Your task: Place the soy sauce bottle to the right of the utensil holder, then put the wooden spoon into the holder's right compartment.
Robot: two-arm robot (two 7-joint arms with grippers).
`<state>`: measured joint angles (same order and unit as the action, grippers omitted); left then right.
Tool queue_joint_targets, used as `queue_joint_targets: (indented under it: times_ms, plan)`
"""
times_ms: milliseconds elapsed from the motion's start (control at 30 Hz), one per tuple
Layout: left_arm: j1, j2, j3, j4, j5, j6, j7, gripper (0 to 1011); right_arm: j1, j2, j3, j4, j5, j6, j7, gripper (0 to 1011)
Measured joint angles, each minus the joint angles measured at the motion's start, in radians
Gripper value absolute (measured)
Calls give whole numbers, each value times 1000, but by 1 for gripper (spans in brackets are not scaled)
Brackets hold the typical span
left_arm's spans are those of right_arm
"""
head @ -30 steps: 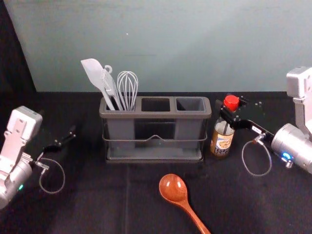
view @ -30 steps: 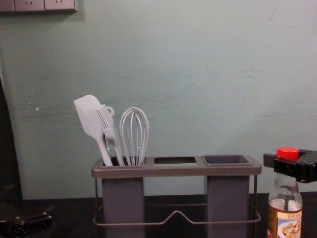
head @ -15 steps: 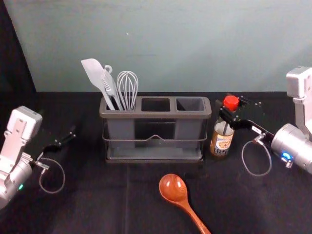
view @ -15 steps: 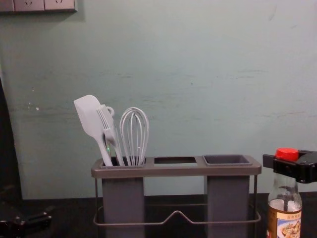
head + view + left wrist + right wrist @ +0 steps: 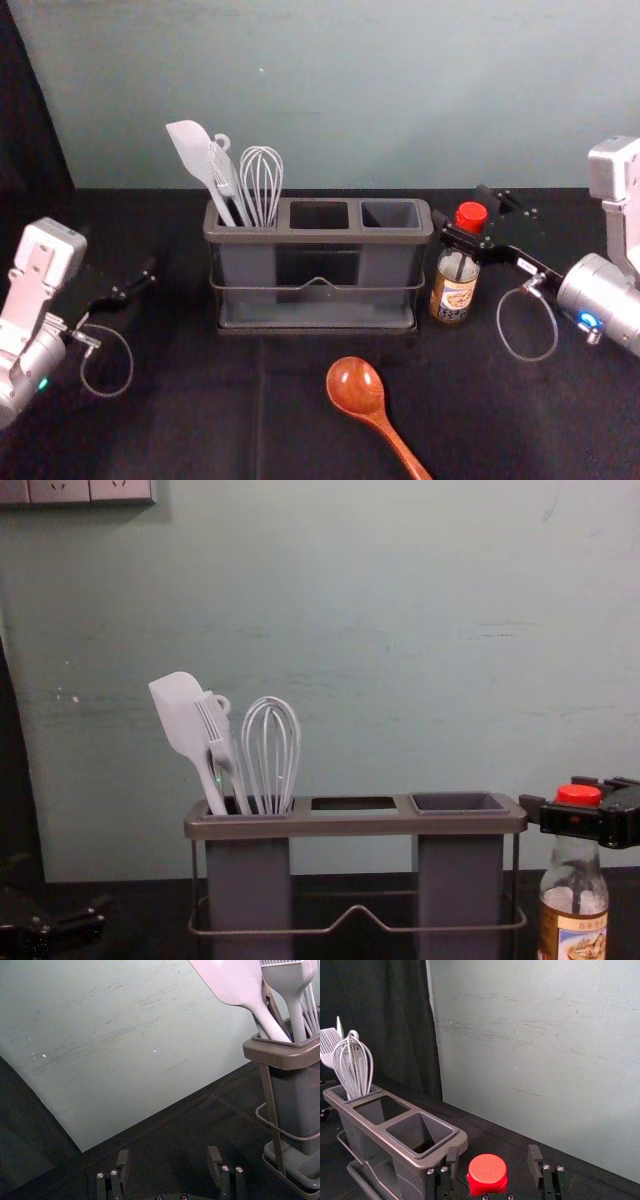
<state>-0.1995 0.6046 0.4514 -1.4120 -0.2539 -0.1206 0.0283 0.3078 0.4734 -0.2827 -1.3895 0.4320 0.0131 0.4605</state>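
Soy sauce bottle [image 5: 455,290]: upright at the right of the frame in the head view, seemingly on the table [image 5: 210,420], just beside the right end of the utensil holder [image 5: 320,238]. Around its red cap [image 5: 471,217], reaching in from the right edge, the right gripper [image 5: 463,207]. Over at the left edge, the left gripper [image 5: 150,270], parked. Below centre, toward the right, the wooden spoon [image 5: 354,384], lying bowl toward the holder, its turn for the right compartment [image 5: 392,214] yet to come.

In the chest view, bottle at the lower right, base cut off by the frame's bottom edge. One fingertip very near the end of the holder's rim, contact impossible to tell. Likely trouble there: a nudged or skewed holder, from swinging inward or opening wider.

In the left wrist view, pincer spread and holding nothing, near the holder's end with the spatula [image 5: 225,982].

In the right wrist view, fingers [image 5: 535,1160] spread wide, cap between, gaps on both sides: bottle apparently released. Next, probably, a straight, level retreat. Main danger: a toppled bottle, from clipping cap or neck on a sideways or tilted exit, or from closing too soon. Later, a twisting spoon, from pinching the thin handle off balance
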Motion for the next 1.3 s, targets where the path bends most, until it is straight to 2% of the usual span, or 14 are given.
queue_joint_targets:
  times_ms: [100,200,467,733,900,1133,1300]
  plan:
    - [0,0,0,0,0,0,0,1012,0,0,0,0,0,0,0,958]
    - [0,0,0,0,0,0,0,1012,-1,0,0,-2,0,0,-1,1000]
    - [0,0,0,0,0,0,0,1011,-36,16,30,-71,-6,-35,-17,1000]
    - [0,0,0,0,0,0,0,1011,-65,26,50,-130,-20,-41,-36,1000]
    - [0,0,0,0,0,0,0,1011,-97,38,63,-193,-19,-45,-34,1000]
    - [0,0,0,0,0,0,0,1011,-142,66,72,-270,2,-54,1,1002]
    - [0,0,0,0,0,0,0,1012,-186,111,70,-332,31,-54,48,1002]
